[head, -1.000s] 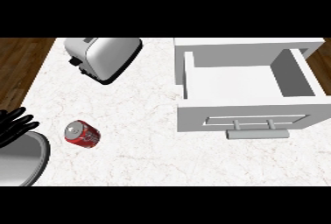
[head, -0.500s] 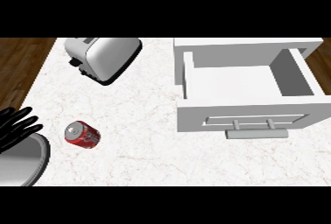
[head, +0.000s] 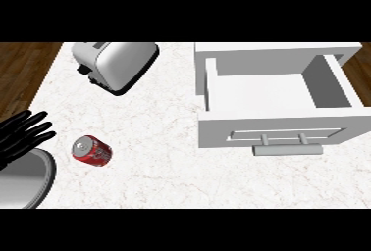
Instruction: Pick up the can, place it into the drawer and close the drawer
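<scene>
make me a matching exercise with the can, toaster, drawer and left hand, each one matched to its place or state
Things:
1 can
2 toaster
3 drawer
4 left hand

Places or states:
A pulled open, at the view's right
B red, standing upright on the counter
C black, fingers straight, at the view's left edge
D silver, near the counter's far edge

Pairs: 1-B, 2-D, 3-A, 4-C

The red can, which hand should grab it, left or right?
Left. The left hand is open just beside the can, which stands upright. The right hand is not in view.
</scene>
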